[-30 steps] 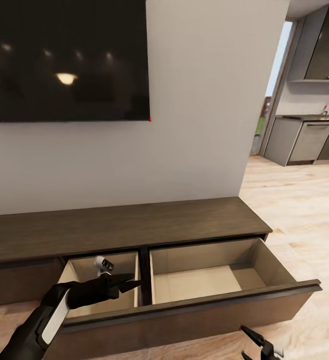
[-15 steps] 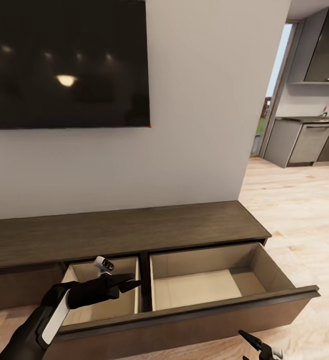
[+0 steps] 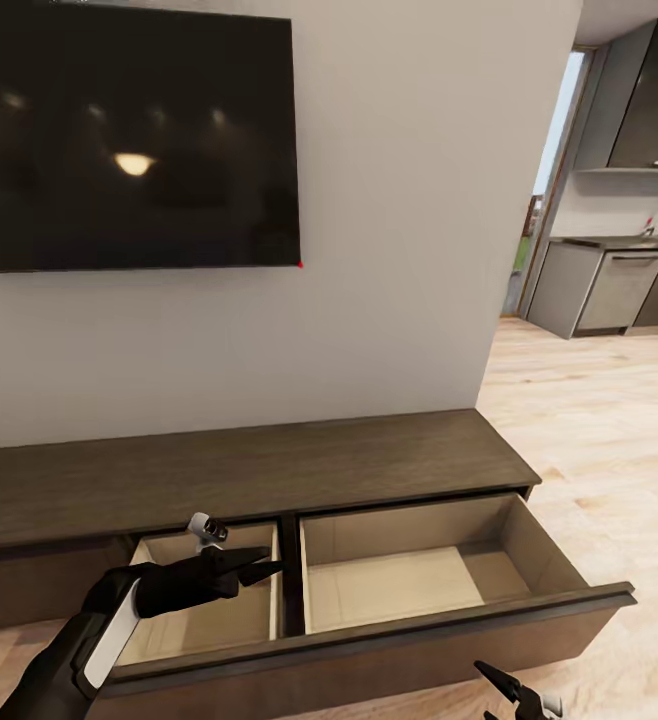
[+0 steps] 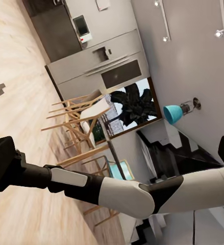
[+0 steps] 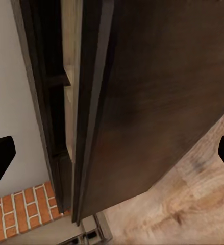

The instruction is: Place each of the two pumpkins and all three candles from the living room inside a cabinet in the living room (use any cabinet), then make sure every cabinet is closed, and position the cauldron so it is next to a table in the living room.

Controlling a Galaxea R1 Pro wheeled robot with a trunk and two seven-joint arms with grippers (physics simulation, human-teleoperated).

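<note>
While facing cabinet (image 3: 269,465) against white wall (image 3: 399,250), I see its wide drawer (image 3: 419,580) pulled out toward me, both pale compartments bare. My left gripper (image 3: 259,568) hangs over left compartment, near divider, fingers spread wide, nothing held. My right gripper (image 3: 504,695) sits low at near right, in front of drawer front; right wrist view shows fingertips (image 5: 0,153) spread wide, dark drawer front (image 5: 157,102) between them. Dark screen (image 3: 129,140) on wall above. Kitchen units (image 3: 619,280) far right.

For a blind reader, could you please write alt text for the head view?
A low dark-brown cabinet under a wall-mounted TV has its drawer pulled out, showing nothing inside. The left tool hovers over its left compartment.
</note>
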